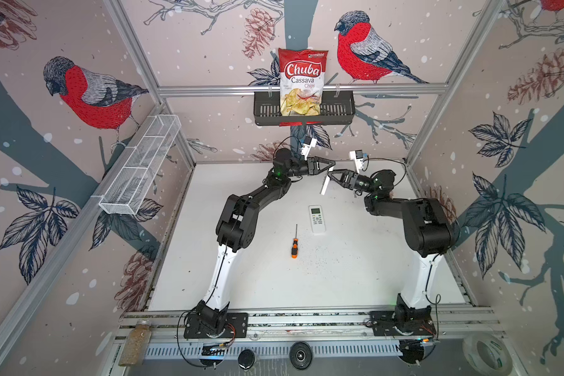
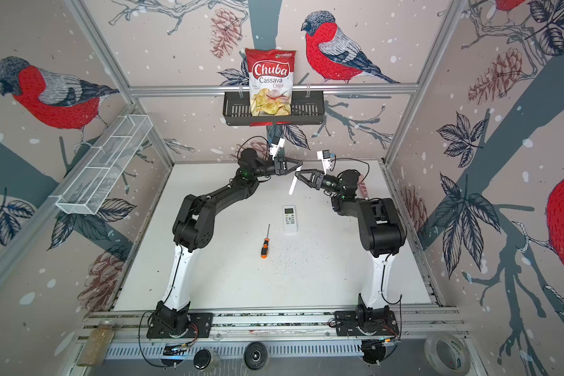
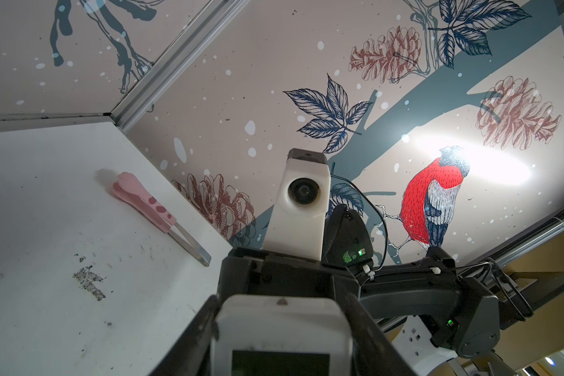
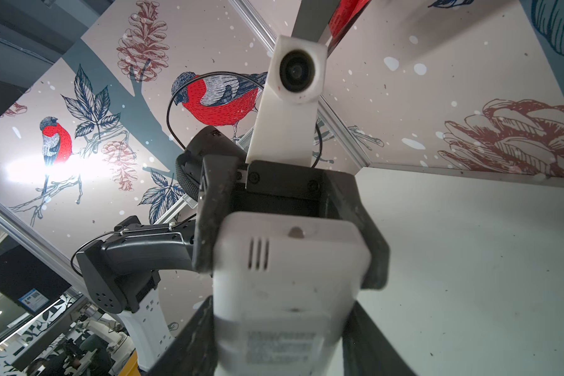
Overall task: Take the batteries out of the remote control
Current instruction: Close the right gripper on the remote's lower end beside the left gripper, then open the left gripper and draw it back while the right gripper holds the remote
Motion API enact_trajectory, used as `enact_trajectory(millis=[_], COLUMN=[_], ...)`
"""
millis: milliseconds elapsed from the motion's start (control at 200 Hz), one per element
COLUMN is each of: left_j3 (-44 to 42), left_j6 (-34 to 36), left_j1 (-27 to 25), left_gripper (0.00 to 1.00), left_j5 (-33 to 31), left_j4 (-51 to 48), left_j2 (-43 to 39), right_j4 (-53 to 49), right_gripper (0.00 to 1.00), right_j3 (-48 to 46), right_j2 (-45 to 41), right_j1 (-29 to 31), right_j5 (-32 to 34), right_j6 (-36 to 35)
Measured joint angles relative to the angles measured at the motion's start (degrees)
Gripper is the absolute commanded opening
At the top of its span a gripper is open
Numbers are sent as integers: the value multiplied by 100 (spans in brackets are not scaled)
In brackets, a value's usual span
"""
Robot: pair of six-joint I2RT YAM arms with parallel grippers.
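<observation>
Top views: two remotes (one screwdriver)

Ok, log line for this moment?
left gripper: gripping held remote in the air | right gripper: fingers flank same remote, grip unclear | batteries: none visible | second remote, screwdriver: on table

White remote up in the air, upper centre of both top views, hanging tilted, its top end gripped between left hand and right hand. Left wrist view catches the display face, right wrist view the back with vent slots and label.
</observation>
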Motion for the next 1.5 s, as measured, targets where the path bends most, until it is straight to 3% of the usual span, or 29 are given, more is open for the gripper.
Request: enact_trajectory(millis=[305,370,445,726,816,976,1101,1226,1501], left_j3=[-22,-22,-46,-254,-680,-2470,-3711,-4872,-6262], left_j6=[98,55,61,280,422,697,1425,2100,3598], left_j1=[0,0,0,170,387,1034,1036,686,-935], left_gripper=[62,73,98,99,99,94,95,95,89], left_j5=[-4,2,15,-184,-446,-1305,-2155,-3158,-5460], left_j4=[-20,-20,2,-317,-313,0,-133,-33,151], left_j2=[0,0,0,-168,-511,-1637,-2706,-3560,-4500], right_j4=[133,133,129,133,118,-247,-1600,-3174,-5296], right_gripper=[44,44,44,43,43,44,43,43,41], right_j3=[2,2,-7,-70,-98,-98,39,278,181], right_j2=[48,48,48,42,22,-195,-623,-1086,-1687], right_j1=[0,0,0,-7,-26,-37,87,350,450], right_j5=[-17,-11,-7,125,160,393,1069,2129,3711], right_j6=[168,164,164,162,162,-7,-678,-1353,-1224])
